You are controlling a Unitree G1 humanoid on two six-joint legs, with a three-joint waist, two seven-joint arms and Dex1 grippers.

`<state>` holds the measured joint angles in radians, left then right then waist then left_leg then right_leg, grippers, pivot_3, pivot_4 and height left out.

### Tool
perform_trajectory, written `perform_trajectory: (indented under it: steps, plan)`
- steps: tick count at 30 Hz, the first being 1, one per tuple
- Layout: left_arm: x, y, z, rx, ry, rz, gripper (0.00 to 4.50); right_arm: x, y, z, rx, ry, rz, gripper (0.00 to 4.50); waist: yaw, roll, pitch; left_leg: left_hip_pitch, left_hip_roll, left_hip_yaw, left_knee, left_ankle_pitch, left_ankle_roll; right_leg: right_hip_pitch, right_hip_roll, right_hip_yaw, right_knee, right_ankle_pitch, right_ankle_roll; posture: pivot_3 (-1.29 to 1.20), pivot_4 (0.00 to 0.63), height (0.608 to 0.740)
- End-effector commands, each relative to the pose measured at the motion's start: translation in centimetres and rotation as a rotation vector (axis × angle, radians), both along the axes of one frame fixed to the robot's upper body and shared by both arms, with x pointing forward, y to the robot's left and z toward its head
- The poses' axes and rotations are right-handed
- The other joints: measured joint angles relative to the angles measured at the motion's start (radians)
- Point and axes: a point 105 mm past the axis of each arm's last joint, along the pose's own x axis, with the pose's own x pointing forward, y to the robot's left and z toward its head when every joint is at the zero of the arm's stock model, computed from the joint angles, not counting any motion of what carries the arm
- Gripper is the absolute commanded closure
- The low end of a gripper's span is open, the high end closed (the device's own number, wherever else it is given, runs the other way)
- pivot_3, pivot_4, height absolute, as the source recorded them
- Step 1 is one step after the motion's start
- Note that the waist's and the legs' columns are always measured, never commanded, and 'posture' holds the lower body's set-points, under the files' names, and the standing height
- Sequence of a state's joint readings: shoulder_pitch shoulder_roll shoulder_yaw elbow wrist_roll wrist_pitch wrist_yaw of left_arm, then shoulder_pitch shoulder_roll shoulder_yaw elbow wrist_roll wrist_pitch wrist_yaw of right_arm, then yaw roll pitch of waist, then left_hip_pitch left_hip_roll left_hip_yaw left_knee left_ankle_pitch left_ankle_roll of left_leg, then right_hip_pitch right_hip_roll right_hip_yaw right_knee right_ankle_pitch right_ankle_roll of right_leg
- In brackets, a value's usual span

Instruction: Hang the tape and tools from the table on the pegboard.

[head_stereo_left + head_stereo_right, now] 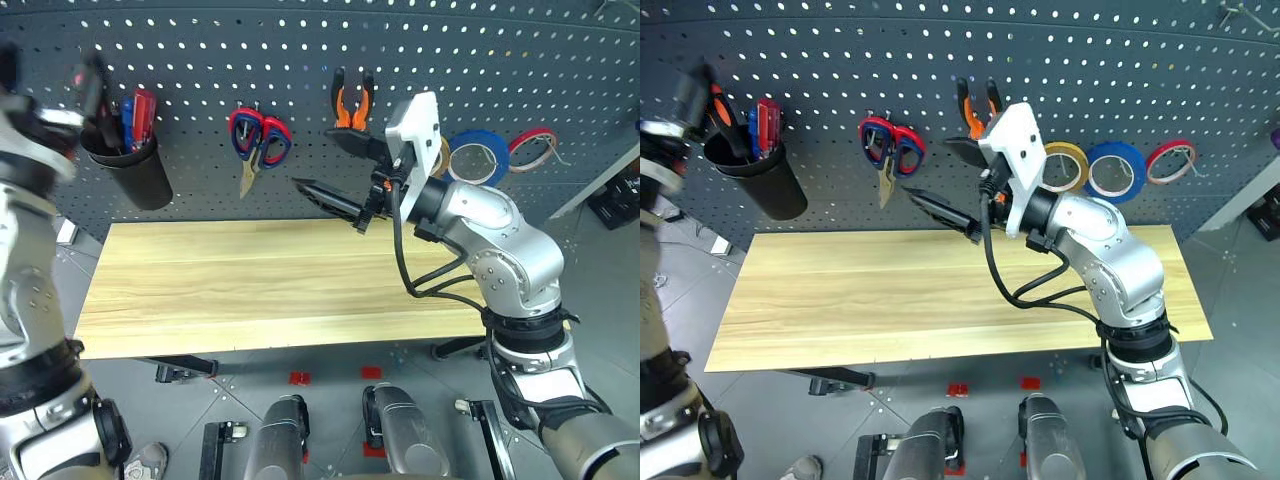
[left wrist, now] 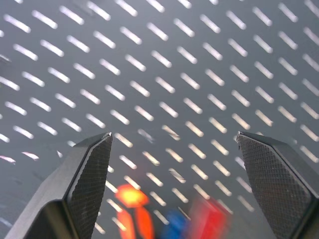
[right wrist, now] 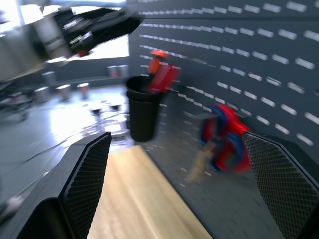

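Across upper frame, pegboard (image 1: 940,40) already has pliers (image 1: 977,108), tape (image 1: 1065,166); table (image 1: 940,290) bare. Left gripper (image 2: 174,149) and right gripper (image 3: 174,159) both wide, empty. Looks nearly done.

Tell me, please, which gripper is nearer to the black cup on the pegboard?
Left. The left gripper hovers right at the black cup, just above its rim. The right gripper is farther along the pegboard, beyond the red-handled scissors.

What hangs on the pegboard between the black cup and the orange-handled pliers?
The red-handled scissors hang there, on the pegboard between the black cup and the pliers, blades pointing down. The head views show it.
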<state>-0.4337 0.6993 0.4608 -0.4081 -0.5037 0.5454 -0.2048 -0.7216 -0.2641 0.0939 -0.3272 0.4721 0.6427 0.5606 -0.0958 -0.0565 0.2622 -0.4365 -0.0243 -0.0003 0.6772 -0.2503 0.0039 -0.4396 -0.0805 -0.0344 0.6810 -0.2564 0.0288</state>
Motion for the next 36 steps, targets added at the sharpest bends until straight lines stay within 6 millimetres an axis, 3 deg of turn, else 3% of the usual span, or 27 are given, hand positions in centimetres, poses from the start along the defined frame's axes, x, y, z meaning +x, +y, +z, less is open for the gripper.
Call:
perform_trajectory:
  steps: [1,8,16,21,24,27,36]
  plan:
    - [-1.1,-1.5,-1.4,0.013,0.044,-0.055,0.28,-0.5,-1.4,-0.3,0.029,-0.058,-0.056,0.0,0.0,0.0,-0.003,0.0,0.0,0.0,0.0,0.0,0.0,0.0,0.0,0.0,0.0,0.0,0.0,-0.18,0.171,0.74]
    - [-2.1,-3.1,-7.2,0.019,0.19,-0.085,0.28,0.8,-4.7,-5.4,0.065,-0.018,-0.238,0.0,0.007,0.006,-0.041,0.001,0.0,0.001,-0.001,0.0,0.0,0.0,0.001,0.001,-0.001,0.0,0.0,-0.17,0.138,0.74]
    - [-2.0,0.8,-12.7,-0.185,0.216,0.153,0.28,3.6,-8.9,-12.7,0.006,0.078,-0.534,0.0,0.015,0.014,-0.106,0.004,0.0,0.002,-0.001,-0.002,0.003,0.004,0.007,0.007,-0.001,0.0,0.0,-0.16,0.09,0.74]
    - [-2.1,-0.1,-16.1,-0.208,0.272,0.175,0.28,5.4,-12.8,-16.8,-0.026,0.172,-0.759,0.0,0.015,0.015,-0.144,0.006,0.0,0.003,-0.001,-0.006,0.004,0.005,0.009,0.013,-0.002,0.0,0.0,-0.15,0.061,0.74]
    - [-1.8,-0.8,-17.5,-0.226,0.306,0.165,0.28,6.0,-14.8,-19.1,-0.065,0.212,-0.848,0.0,0.016,0.016,-0.157,0.011,-0.001,0.003,-0.001,-0.007,0.005,0.013,0.01,0.014,-0.004,0.0,0.0,-0.14,0.048,0.74]
    - [-1.7,-1.5,-18.4,-0.24,0.333,0.14,0.28,6.0,-15.5,-20.3,-0.092,0.222,-0.854,0.0,0.015,0.021,-0.171,0.02,-0.001,0.004,-0.002,-0.011,0.007,0.021,0.011,0.015,-0.007,-0.001,0.0,-0.13,0.038,0.74]
    - [-1.5,-2.2,-19.1,-0.252,0.348,0.096,0.28,5.8,-15.6,-21.9,-0.134,0.232,-0.833,0.0,0.012,0.028,-0.204,0.023,0.0,0.006,-0.001,-0.015,0.008,0.024,0.011,0.02,-0.008,-0.001,0.001,-0.11,0.027,0.74]
